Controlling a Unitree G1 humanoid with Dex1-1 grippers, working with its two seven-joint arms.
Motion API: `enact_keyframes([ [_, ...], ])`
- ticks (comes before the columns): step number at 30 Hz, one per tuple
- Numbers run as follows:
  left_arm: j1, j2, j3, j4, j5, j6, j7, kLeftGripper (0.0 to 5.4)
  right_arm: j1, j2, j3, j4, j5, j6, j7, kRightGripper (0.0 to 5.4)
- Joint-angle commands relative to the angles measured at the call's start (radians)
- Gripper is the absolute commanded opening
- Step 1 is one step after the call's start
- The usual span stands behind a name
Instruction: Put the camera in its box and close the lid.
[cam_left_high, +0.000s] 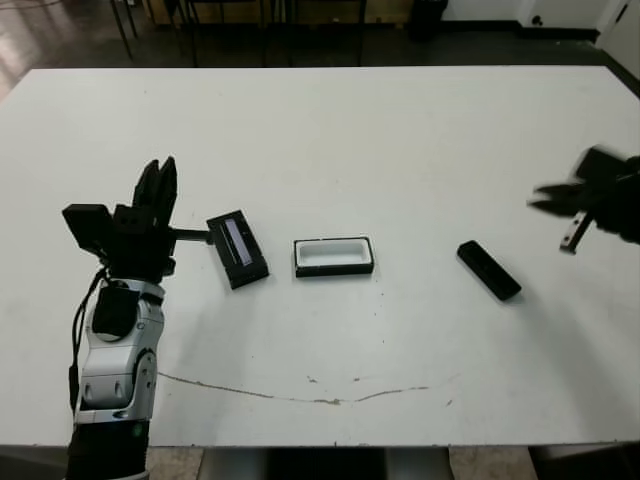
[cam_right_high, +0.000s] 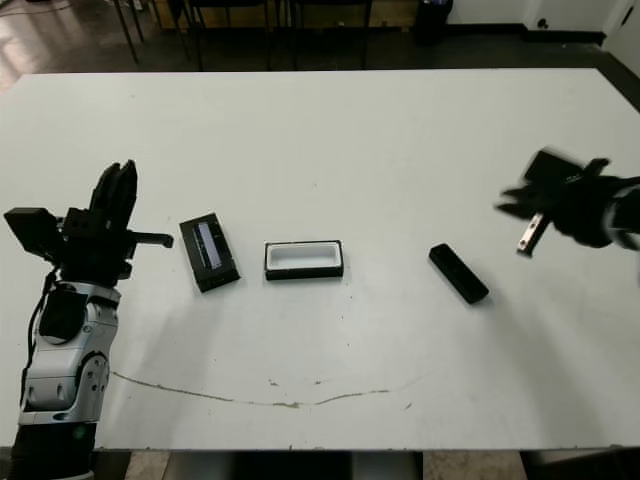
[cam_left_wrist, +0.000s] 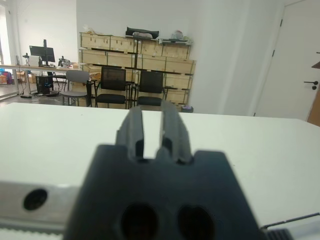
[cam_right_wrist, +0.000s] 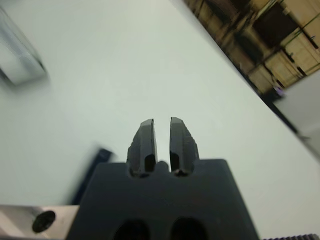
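White table (cam_left_high: 400, 140) (faint brown streak near front) — chairs (cam_left_wrist: 112, 85), crates (cam_left_wrist: 135, 50) beyond.

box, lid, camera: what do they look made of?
Box: black outer walls, matte white lining inside; looks like card or plastic, with a foam or paper insert; can't tell which.
Lid: flat matte black panel with a glossy greyish-purple strip that catches light, likely a plastic window.
Camera: slim black bar, dull sheen, probably hard plastic or metal.

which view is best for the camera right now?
Either eye view: the camera lies whole and sharp on the table, right of the box. Right wrist view may catch a blurred dark edge of it; left wrist view shows none.
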Motion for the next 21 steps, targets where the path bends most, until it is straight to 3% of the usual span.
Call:
enact_keyframes([
  [1, 0.021, 0.008, 0.005, 0.006, 0.0, 0.02, 0.002, 0.01, 0.119, 0.087, -0.084, -0.163, 0.11, 0.097, -0.104, 0.0],
  [3, 0.024, 0.01, 0.005, 0.004, 0.004, 0.018, 0.003, 0.01, 0.169, 0.137, -0.112, -0.222, 0.154, 0.11, -0.166, 0.0],
  [6, 0.026, 0.01, 0.007, 0.002, -0.005, 0.024, -0.001, 0.01, 0.24, 0.201, -0.12, -0.288, 0.16, 0.112, -0.274, 0.0],
  [10, 0.029, 0.016, 0.008, 0.005, -0.001, 0.016, -0.007, 0.0, 0.309, 0.219, -0.091, -0.335, 0.137, 0.115, -0.346, 0.33],
  [21, 0.03, 0.011, 0.005, 0.006, 0.004, 0.015, -0.003, 0.0, 0.358, 0.206, -0.032, -0.348, 0.145, 0.145, -0.37, 2.71],
])
